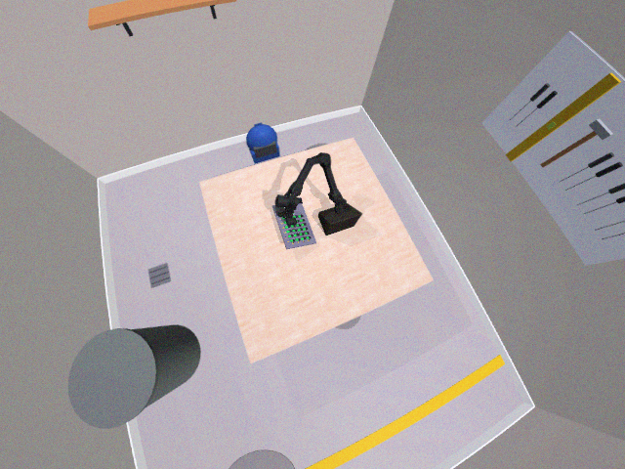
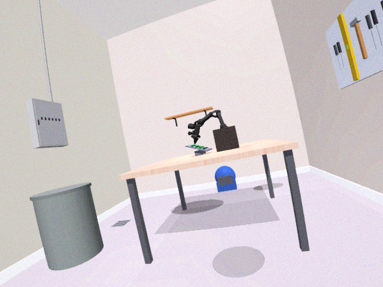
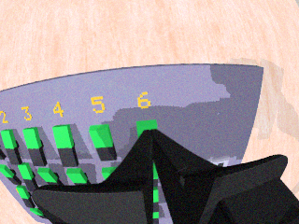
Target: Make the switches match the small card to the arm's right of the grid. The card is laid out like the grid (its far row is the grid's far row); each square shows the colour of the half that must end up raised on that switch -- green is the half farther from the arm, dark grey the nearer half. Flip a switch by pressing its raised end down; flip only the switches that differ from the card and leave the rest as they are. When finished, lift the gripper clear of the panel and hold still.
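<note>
The switch panel (image 1: 289, 245) (image 2: 207, 149) (image 3: 177, 86) stands tilted on a small support on the table. Its rocker switches have green far halves and dark near halves. My gripper (image 1: 291, 222) (image 2: 194, 143) (image 3: 149, 135) is shut, with nothing between its fingers. Its tips are over the far-row switch under number 6 (image 3: 147, 125); only that switch's green far half shows. Whether the tips touch it, I cannot tell. The far-row switches under 4 (image 3: 63, 136) and 5 (image 3: 101, 136) show beside it. The fingers hide much of the nearer rows and nearly all of the card; a pale corner (image 3: 220, 163) shows.
The arm's dark box-shaped base (image 1: 339, 220) (image 2: 225, 139) stands on the wooden table (image 1: 322, 282) (image 2: 167, 167), on the near side of the panel. A blue object (image 1: 262, 139) (image 2: 225, 179) is on the floor beyond the table edge. A wall shelf (image 1: 161, 11) (image 2: 188, 113) is behind.
</note>
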Controlling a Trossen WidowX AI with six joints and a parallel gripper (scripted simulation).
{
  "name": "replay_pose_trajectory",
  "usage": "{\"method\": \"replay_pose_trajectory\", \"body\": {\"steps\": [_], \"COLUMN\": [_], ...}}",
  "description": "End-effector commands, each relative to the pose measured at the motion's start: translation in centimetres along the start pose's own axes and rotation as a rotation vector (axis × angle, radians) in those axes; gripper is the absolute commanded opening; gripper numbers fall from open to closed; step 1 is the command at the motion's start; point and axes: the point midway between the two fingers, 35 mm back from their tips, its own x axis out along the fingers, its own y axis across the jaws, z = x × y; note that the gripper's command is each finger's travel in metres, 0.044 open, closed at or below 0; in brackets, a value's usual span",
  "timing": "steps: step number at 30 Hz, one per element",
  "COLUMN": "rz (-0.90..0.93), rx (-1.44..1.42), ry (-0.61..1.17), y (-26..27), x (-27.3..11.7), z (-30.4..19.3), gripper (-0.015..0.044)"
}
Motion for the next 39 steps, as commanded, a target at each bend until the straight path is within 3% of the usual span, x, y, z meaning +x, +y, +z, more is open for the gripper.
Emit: {"method": "replay_pose_trajectory", "body": {"steps": [1, 39], "rz": [0.007, 0.006], "rx": [-0.005, -0.005], "ry": [-0.002, -0.002], "y": [0.14, 0.14], "x": [0.03, 0.5], "z": [0.01, 0.02], "gripper": [0.0, 0.0]}}
